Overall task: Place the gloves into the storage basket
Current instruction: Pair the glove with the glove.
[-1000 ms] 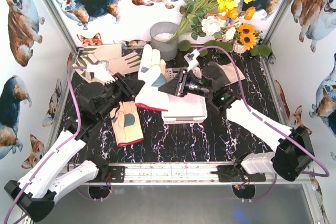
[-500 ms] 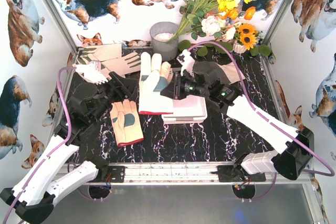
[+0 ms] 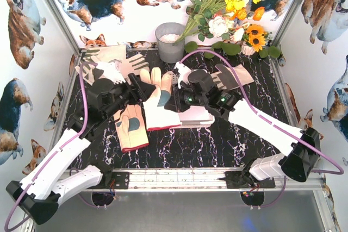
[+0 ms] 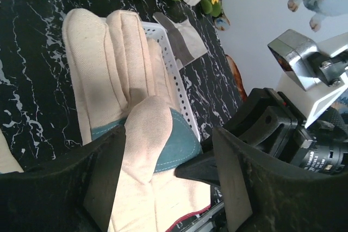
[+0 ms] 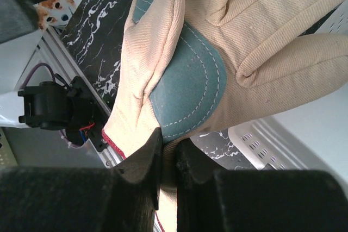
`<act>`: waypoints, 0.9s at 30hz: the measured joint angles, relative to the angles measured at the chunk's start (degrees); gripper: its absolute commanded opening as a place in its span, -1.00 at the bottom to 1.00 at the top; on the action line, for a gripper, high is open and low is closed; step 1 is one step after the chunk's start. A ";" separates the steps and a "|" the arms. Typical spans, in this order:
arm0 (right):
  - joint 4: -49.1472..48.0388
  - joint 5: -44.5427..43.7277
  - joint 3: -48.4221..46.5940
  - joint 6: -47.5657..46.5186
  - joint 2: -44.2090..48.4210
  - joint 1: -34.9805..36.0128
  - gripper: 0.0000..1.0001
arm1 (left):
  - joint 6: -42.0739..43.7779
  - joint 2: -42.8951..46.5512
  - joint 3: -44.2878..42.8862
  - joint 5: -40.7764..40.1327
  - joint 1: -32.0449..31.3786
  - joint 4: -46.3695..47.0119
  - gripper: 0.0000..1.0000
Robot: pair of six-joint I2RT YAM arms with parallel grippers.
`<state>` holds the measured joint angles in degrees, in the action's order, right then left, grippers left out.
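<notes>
Cream glove (image 3: 156,97), palm patch up, overlaps the left rim of the storage basket (image 3: 198,116) at mid-bench, fingers toward the far edge; right jaws pinch its palm edge by the cuff; left jaws stand open beside it, gripping nothing. Advised: carry the glove toward the right edge until wholly over the basket before letting go, left jaws kept clear; a second glove (image 3: 130,129) waits toward the left edge.
</notes>
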<state>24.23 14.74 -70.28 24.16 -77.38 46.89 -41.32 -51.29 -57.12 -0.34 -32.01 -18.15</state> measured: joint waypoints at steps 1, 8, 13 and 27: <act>0.20 -0.24 0.00 -0.24 0.00 0.17 -1.00 | -0.22 -0.28 0.31 0.61 0.00 0.70 0.05; 1.88 -2.29 -0.85 -1.75 -1.01 1.55 -1.00 | -0.44 -3.78 1.22 1.16 0.00 1.29 0.10; 3.02 -4.57 -2.58 -3.13 -2.71 3.39 -1.00 | -0.11 -6.34 1.62 -0.26 0.00 0.72 0.11; 5.70 -6.25 -3.15 -2.93 -4.17 4.50 -1.00 | -2.38 -9.64 7.48 -0.39 -0.22 3.61 -1.00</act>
<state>29.93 8.49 -73.43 21.23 -81.56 51.40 -43.70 -60.93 -49.65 -0.73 -32.23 -14.55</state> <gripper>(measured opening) 0.123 0.144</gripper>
